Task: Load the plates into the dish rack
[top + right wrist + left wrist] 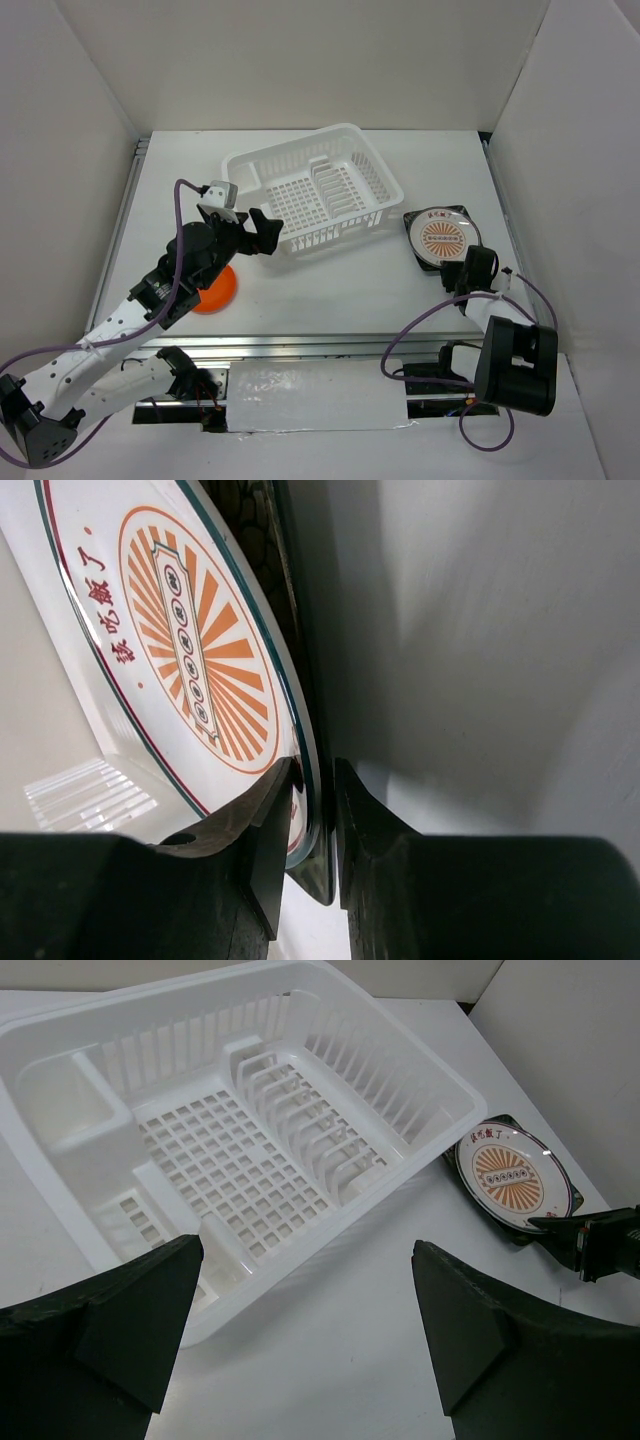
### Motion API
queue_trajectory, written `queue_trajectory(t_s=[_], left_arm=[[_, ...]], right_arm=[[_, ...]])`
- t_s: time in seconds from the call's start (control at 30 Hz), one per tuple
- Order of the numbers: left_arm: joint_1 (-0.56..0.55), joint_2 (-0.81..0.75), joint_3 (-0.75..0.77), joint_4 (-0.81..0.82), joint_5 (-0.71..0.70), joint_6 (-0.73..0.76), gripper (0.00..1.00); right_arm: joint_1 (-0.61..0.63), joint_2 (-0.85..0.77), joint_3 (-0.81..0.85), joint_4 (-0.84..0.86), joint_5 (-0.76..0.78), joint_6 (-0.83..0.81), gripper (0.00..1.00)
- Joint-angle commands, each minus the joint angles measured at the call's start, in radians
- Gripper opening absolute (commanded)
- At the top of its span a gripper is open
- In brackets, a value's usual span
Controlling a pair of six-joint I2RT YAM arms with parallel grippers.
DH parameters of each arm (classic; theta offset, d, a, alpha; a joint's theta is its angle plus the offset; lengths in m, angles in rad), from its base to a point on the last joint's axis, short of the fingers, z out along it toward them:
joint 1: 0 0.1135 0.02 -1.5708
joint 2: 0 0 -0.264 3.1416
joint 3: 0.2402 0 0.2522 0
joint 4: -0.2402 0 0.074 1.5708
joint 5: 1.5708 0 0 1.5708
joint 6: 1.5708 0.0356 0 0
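Characters 該吃飯了 on sunburst plate (pixel 190 650)

1. Surface: white table (pixel 330 300), flat.
2. Far centre: dish rack (pixel 300 200), standing askew to the table edges.
3. Near left: orange plate (pixel 220 291), lying flat, close to the rack.
4. Right: dark square plate (pixel 413 225), with the white sunburst plate (pixel 445 238) on top.

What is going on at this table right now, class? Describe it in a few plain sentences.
The right arm has its jaws part open around the rim of the sunburst plate, which lies on the dark square plate, right of the dish rack. The left arm hangs with jaws open by the rack's near left corner. The orange plate lies on the table, partly under it. The rack holds no plates yet.
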Motion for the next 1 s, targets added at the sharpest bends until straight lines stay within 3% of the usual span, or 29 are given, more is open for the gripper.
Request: queue_trajectory(t_s=[0.0, 0.07, 0.17, 0.3, 0.5, 0.57, 0.97], left_arm=[[-0.003, -0.017, 0.006, 0.046, -0.008, 0.003, 0.99], [-0.003, -0.020, 0.005, 0.047, -0.007, 0.003, 0.99], [-0.003, -0.023, 0.005, 0.047, -0.005, 0.004, 1.00], [-0.003, -0.022, 0.006, 0.044, -0.002, 0.001, 0.99], [-0.003, -0.023, 0.005, 0.046, 0.002, -0.002, 0.99], [-0.003, -0.023, 0.005, 0.046, 0.004, -0.002, 1.00], [-0.003, -0.025, 0.003, 0.047, 0.007, -0.003, 0.99]], right_arm=[[-0.010, -0.019, -0.002, 0.047, -0.001, -0.011, 0.28], [-0.013, -0.029, -0.001, 0.042, -0.008, -0.018, 0.34], [-0.013, -0.052, -0.001, 0.039, -0.018, -0.024, 0.36], [-0.011, -0.098, -0.008, 0.024, -0.015, -0.027, 0.36], [-0.011, -0.130, -0.011, 0.021, -0.009, -0.042, 0.23], [-0.011, -0.127, -0.016, 0.031, -0.015, -0.042, 0.28], [-0.011, -0.049, -0.025, 0.093, -0.069, -0.065, 0.31]])
